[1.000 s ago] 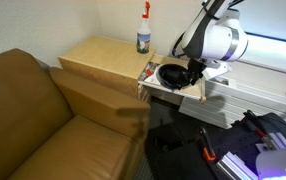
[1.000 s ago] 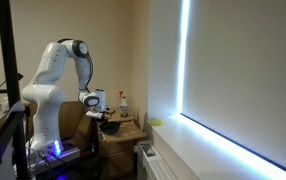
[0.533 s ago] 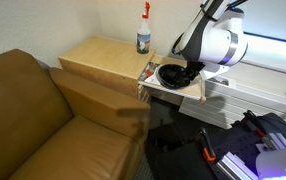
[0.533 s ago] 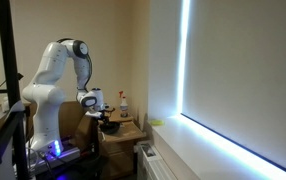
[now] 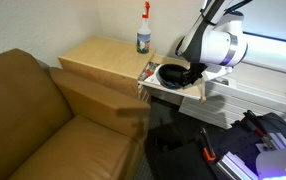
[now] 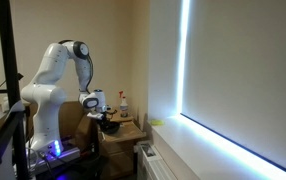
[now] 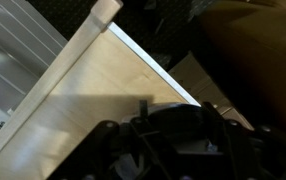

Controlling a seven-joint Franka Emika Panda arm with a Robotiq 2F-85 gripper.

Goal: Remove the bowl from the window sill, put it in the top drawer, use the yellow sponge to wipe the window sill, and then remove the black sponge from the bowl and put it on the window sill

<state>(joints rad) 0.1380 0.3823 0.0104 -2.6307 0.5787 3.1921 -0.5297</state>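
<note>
A light wooden worktop (image 5: 98,55) carries a bottle with a red top (image 5: 144,32) near its far corner. Beside it, the pulled-out top drawer (image 5: 168,91) holds the dark bowl (image 5: 169,73).

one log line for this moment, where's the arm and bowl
gripper: down at bowl, open or shut unclear | bowl: in open top drawer | spray bottle: upright on cabinet

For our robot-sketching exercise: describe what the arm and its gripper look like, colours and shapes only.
The arm is glossy white, with rounded, bulbous links and a dark cap at an upper joint. The gripper is black and blocky; markings are too small to read.
</note>
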